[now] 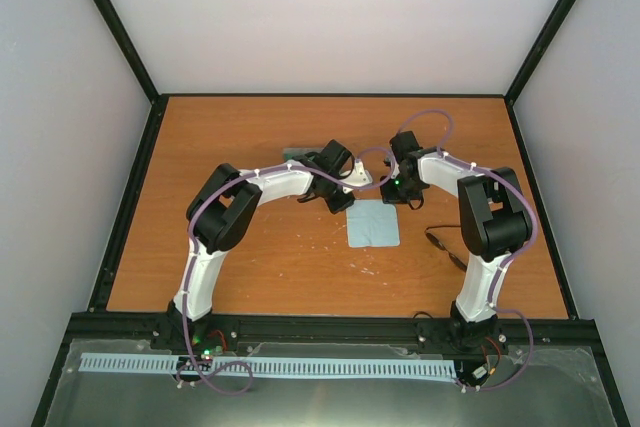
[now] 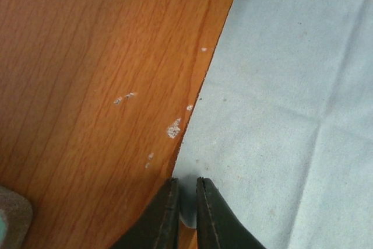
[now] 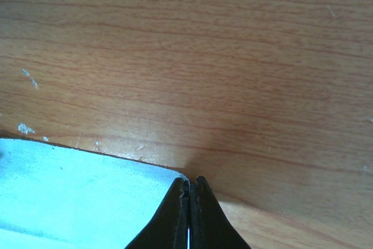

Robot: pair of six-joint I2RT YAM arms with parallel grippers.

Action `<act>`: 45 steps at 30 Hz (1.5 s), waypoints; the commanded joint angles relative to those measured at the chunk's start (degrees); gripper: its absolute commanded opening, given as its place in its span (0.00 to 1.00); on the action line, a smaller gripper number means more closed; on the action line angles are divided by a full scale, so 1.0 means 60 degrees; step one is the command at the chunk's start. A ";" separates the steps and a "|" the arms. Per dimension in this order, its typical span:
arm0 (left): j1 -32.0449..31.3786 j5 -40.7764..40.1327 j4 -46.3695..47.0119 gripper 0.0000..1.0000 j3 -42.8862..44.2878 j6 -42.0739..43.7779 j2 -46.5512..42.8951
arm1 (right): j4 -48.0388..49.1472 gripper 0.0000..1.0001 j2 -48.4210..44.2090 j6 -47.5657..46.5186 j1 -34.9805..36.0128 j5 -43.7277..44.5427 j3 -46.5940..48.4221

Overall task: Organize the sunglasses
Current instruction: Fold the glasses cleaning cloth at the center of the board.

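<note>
Our left gripper (image 2: 186,180) is closing and right gripper (image 3: 190,179) is shut, each at a corner of the pale blue square cloth (image 2: 280,115) (black wire-framed sunglasses (image 1: 445,247) lie near the right one); we should lift evenly.

The grey case (image 1: 296,153) is being largely covered by the left arm (image 1: 270,185) in the top view. A blurred grey shape (image 2: 10,220) is being cut off at the left wrist view's lower corner. The sunglasses (image 1: 445,244) are being shown too small for detail, one end being lost at the right arm (image 1: 490,217). The cloth (image 1: 373,224) is not yet being pinched by the left pincer (image 2: 186,188); whether it is being pinched by the right pincer (image 3: 189,179) cannot be told.
</note>
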 commanded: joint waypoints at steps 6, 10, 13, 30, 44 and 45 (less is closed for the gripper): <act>-0.0140 0.0149 -0.0303 0.01 -0.0069 -0.0127 0.0066 | 0.0137 0.03 -0.0252 0.0019 0.0006 -0.0160 -0.0073; -0.0169 0.0040 -0.0229 0.00 -0.0249 -0.0066 -0.0133 | 0.0233 0.03 -0.0379 0.0046 -0.0012 -0.0147 -0.0189; -0.0172 -0.0276 -0.0129 0.00 -0.0292 0.0029 -0.0294 | 0.0397 0.03 -0.0600 0.0070 -0.0022 -0.0169 -0.0314; -0.0174 -0.0868 0.0122 0.00 0.0007 0.0182 -0.0945 | 0.0529 0.03 -0.1312 -0.0080 -0.0111 -0.0462 -0.0711; -0.0333 -0.0248 -0.0025 0.01 -0.0923 -0.0158 -0.1611 | 0.0820 0.03 -0.2234 0.0071 -0.0113 -0.1083 -0.1842; -0.0371 -0.0232 0.0005 0.01 -0.1036 -0.0173 -0.1678 | 0.0854 0.03 -0.2333 0.0086 -0.0111 -0.1134 -0.1947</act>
